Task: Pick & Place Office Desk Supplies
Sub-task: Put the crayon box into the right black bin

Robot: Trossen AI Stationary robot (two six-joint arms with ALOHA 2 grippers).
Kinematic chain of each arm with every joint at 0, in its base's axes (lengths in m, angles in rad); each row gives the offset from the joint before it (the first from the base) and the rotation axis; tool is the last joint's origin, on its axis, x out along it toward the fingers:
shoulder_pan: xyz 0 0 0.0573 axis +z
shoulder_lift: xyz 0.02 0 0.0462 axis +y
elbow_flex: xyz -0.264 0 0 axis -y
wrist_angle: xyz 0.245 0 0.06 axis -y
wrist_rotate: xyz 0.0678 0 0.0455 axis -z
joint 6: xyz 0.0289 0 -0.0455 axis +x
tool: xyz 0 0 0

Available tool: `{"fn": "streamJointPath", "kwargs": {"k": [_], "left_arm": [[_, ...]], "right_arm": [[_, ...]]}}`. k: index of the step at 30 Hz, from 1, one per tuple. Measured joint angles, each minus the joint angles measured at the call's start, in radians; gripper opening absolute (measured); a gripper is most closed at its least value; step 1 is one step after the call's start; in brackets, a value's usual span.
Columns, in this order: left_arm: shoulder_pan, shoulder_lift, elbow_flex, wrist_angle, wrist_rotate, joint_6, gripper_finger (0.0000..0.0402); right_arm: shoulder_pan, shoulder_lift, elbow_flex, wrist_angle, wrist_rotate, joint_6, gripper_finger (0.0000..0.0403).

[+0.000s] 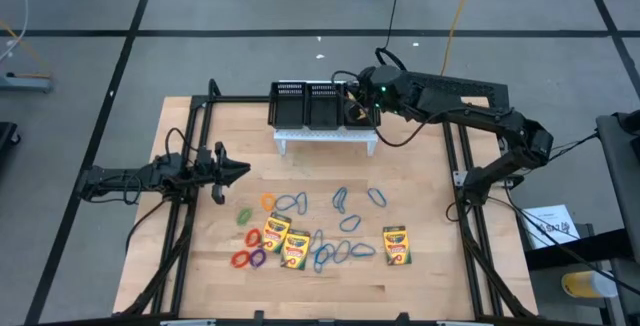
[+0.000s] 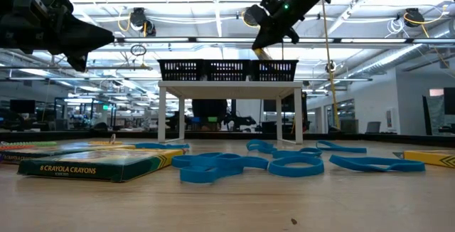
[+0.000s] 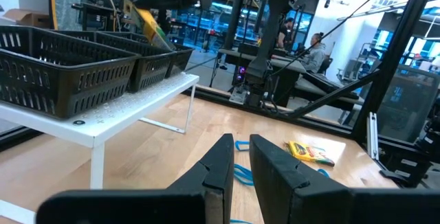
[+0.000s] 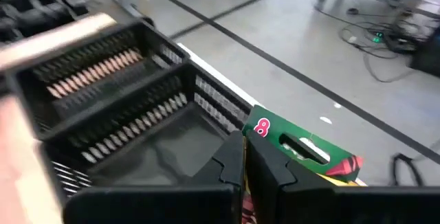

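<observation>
My right gripper [image 1: 355, 106] is shut on a yellow-and-green crayon box [image 4: 302, 152], above the right end of the black mesh organiser [image 1: 290, 91], which stands on a white stand [image 1: 327, 141] at the table's far side. Three more crayon boxes [image 1: 273, 232] [image 1: 297, 249] [image 1: 397, 246] lie flat on the wooden table. Among them lie several blue loops [image 1: 340, 251], with small red, orange, green and purple loops [image 1: 250, 246] to their left. My left gripper [image 3: 239, 141] waits at the table's left, pointing level, a narrow gap between its fingers and nothing in it. My right gripper pinches the crayon box between its two fingers on the box's broad faces. The green end with the "8" [image 4: 265, 129] sticks out past the fingertips. The fingers come from the table's right, slanting down. The box hangs tilted, clear of the organiser's right compartment [image 4: 158, 148].
Black frame rails [image 1: 195, 166] run along the table's left and right sides. The organiser's compartments [image 4: 103, 80] show no objects inside. A white label [image 1: 550, 224] and a yellow object [image 1: 580, 284] lie off the table's right. A person [image 3: 317, 45] sits in the room beyond.
</observation>
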Motion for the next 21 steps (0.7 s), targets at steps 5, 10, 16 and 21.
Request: {"fn": "streamJointPath", "kwargs": {"k": [5,10,16,21], "left_arm": [[0.000,0.000,0.000,0.000,0.000,0.000,0.0056],[0.000,0.000,0.000,0.000,0.000,0.000,0.0056],[0.000,0.000,0.000,0.000,0.000,0.000,0.0056],[0.000,0.000,0.000,0.000,0.000,0.000,0.0056]], "right_arm": [[0.023,0.012,-0.001,-0.017,0.045,-0.002,0.0000],[0.033,0.011,-0.001,-0.018,0.043,0.003,0.0000],[0.053,0.019,-0.001,-0.051,0.093,0.011,0.0000],[0.055,0.019,-0.001,-0.066,0.096,0.011,0.0000]]}}
